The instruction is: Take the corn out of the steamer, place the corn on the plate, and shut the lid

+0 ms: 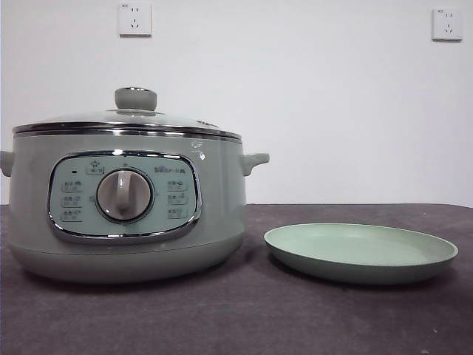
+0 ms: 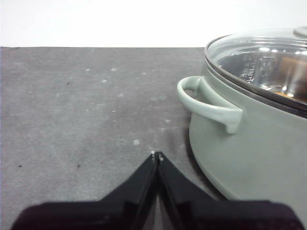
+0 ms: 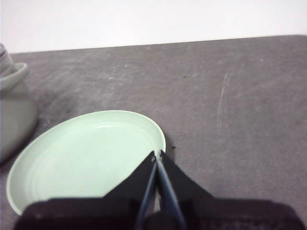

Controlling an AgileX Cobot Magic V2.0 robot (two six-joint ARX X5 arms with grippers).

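Though domed, lid (image 1: 126, 118) (glass) chrome-rimmed

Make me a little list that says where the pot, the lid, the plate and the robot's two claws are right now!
steamer: on the dark table, beside the plate
lid: closed on the steamer
plate: nothing on it, flat on the table
corn: not clearly visible
left gripper: shut, holding nothing, low near the steamer's side handle
right gripper: shut, holding nothing, held back from the plate
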